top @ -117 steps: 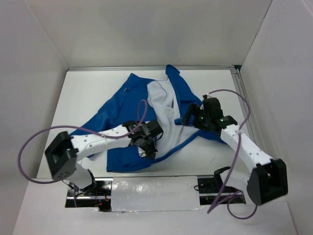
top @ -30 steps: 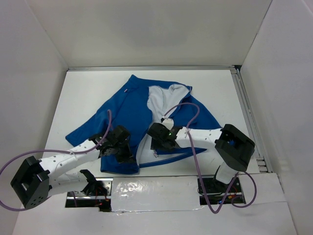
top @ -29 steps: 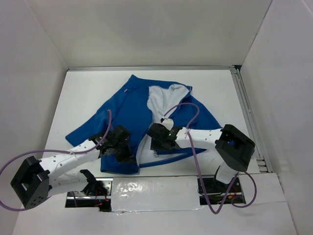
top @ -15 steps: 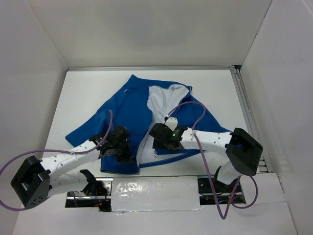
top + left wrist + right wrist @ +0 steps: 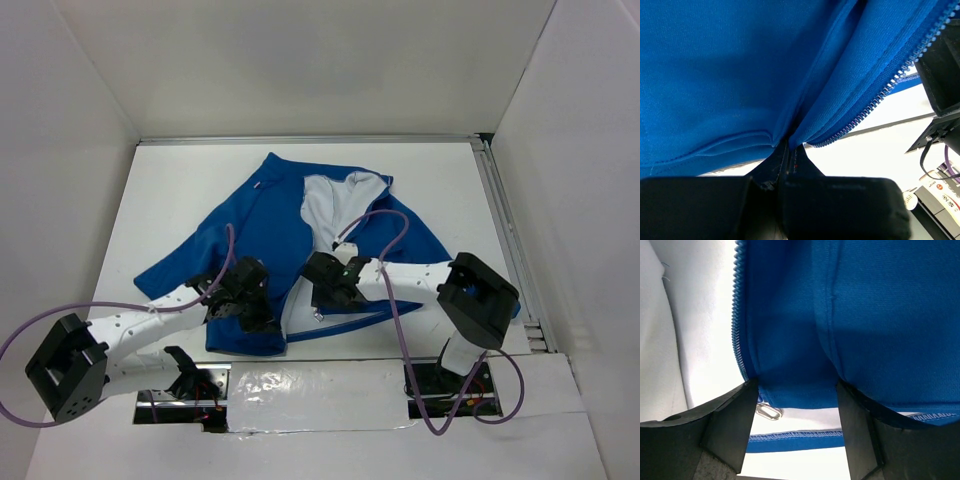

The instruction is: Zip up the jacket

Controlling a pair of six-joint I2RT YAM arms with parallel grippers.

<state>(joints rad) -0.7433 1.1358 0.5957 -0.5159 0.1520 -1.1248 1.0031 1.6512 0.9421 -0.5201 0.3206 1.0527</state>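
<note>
While the royal-blue soft fabric jacket (image 5: pixel 262 225) lies spread open mid-table, white lining showing and hem toward the arms, the left gripper (image 5: pixel 255 315) is clenched on a fold of blue fabric beside the light zipper teeth (image 5: pixel 890 85). Right gripper (image 5: pixel 322 298): jaws wide, the other front panel's bottom edge spanning between the fingers, oval metal zipper pull (image 5: pixel 769 411) just below it. White tabletop (image 5: pixel 450 180) shows past collar and both sides. Hem lies close to the near edge.

A printed label with red and dark markings shows at the lower right edge of the left wrist view
</note>
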